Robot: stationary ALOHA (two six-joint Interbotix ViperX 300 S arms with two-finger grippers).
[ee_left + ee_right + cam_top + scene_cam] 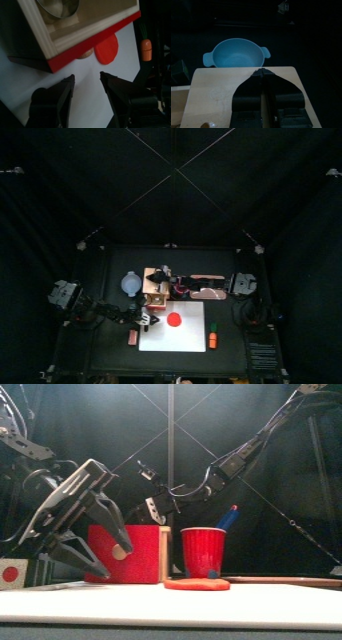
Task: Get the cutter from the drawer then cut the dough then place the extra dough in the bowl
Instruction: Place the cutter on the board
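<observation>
**A:** Where's the cutter point(57, 6)?

**B:** In the drawer point(93, 42) of the wooden box point(218, 95). The drawer stands out from the box, and the metal ring lies on its floor, close behind the red front. Nothing is holding it.

**A:** And the left gripper point(87, 76)?

**B:** Just off the box's drawer side, low over the white board point(187, 333). Its jaws are moderately apart with nothing between them. I'd say it sits there because the drawer is open far enough, and the next move is to lift and reach in over the red front.

**A:** Why is the right gripper point(261, 72) up on the box?

**B:** Its jaws are pressed together into one point, with the tips at the box's top panel. I can't tell whether they touch the panel or hang a hair above it. My guess is that it steadies the box, since a light box would slide when its drawer is tugged.

**A:** The other things?

**B:** The dough point(107, 47), a flat red disc, lies uncut on the board in front of the box, on the drawer side. The blue-grey bowl point(236, 54) sits empty just to the left of the box, handy for scraps. Seen from the front, a red cup point(203, 551) stands to the right of the box.

**A:** Any risk?

**B:** The cutter lies close to the drawer's wall, so the jaws must drop in cleanly or they'll nudge the box across the worktop point(120, 356).
</observation>
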